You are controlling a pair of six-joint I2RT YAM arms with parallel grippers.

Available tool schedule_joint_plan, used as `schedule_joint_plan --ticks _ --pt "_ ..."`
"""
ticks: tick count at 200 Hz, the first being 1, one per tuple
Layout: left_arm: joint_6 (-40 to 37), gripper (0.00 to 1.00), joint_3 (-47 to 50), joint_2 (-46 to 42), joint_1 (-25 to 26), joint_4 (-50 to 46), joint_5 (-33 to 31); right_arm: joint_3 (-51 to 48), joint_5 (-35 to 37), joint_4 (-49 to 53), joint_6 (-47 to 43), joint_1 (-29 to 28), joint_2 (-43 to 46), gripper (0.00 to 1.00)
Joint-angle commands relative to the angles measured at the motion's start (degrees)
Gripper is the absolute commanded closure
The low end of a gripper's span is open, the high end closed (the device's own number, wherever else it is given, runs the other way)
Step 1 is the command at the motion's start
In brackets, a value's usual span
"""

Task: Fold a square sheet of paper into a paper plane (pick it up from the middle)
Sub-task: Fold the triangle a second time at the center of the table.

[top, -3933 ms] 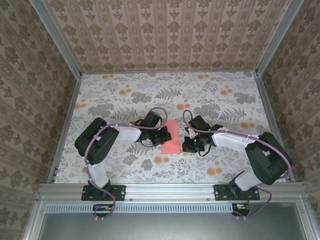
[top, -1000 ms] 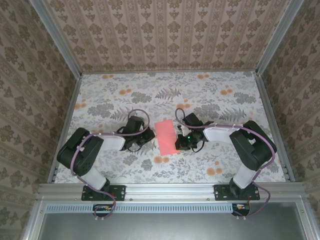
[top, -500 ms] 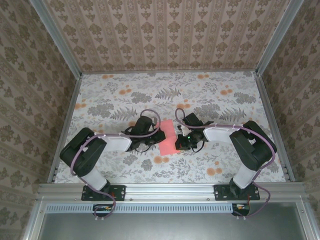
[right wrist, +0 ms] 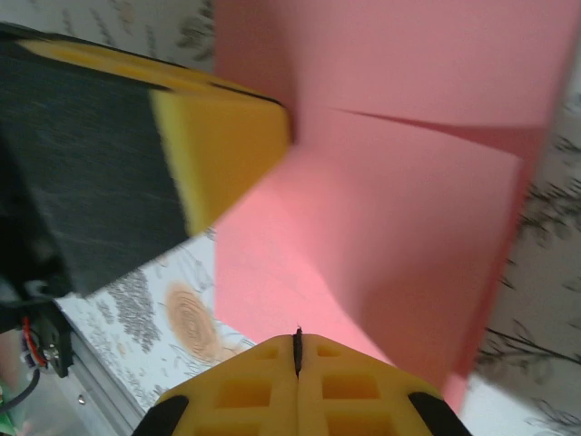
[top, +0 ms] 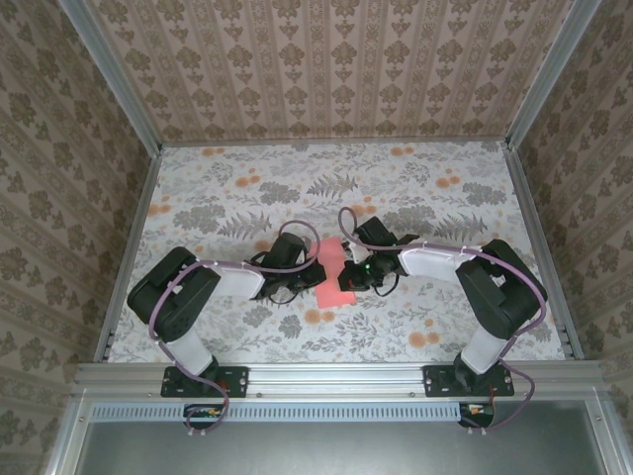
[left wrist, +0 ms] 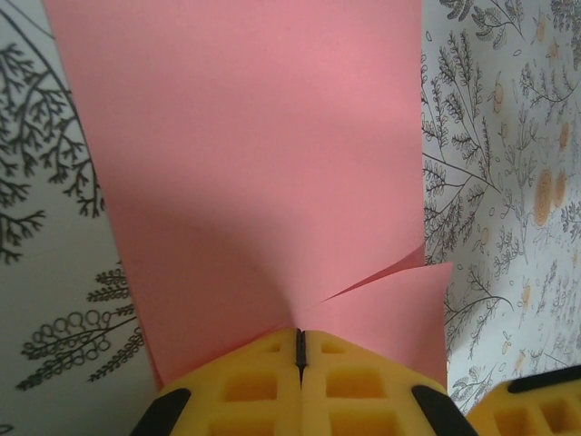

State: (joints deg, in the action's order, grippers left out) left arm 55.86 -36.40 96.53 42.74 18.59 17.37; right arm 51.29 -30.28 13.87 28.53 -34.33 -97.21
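The square sheet of paper is salmon pink and lies folded over on the floral table between my two grippers. My left gripper is shut, its tip on the sheet's left side. In the left wrist view the sheet spreads ahead of the shut jaws, and a raised flap parts from the layer below. My right gripper is shut at the sheet's right side. In the right wrist view its tip sits over the sheet's near edge; the left gripper's yellow finger touches a crease. A paper plane is out of view.
The floral tablecloth is bounded by patterned walls on three sides, with an aluminium rail at the front. An orange printed flower lies on the cloth beside the sheet. Both arms' cables loop above the wrists.
My left gripper, shut all along, has swung right from beside the sheet onto its left part. The sheet looks about as wide as before, one side lifted over. The right gripper shifted slightly up and left.
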Motion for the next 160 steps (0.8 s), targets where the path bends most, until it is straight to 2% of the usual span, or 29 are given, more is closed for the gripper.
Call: schedule_joint_plan --ticks 1,67,104,160 --pt "-1.71 1.00 0.99 0.24 0.32 -5.14 -2.78 2.66 -0.88 0.66 -1.30 -0.48 -2.42 0.97" --pt "-1.72 1.00 -0.42 0.20 0.33 -14.84 -7.20 3.93 0.78 5.07 -4.18 -0.44 -6.53 0.97" --pt "-1.40 1.00 -0.53 0.83 0.32 -19.32 -9.60 -0.31 0.93 5.65 -5.36 0.22 -5.01 0.97" --pt "-0.66 1.00 -0.15 2.94 -0.40 -19.28 -9.03 -7.68 0.94 4.96 -4.89 1.39 -0.86 0.98"
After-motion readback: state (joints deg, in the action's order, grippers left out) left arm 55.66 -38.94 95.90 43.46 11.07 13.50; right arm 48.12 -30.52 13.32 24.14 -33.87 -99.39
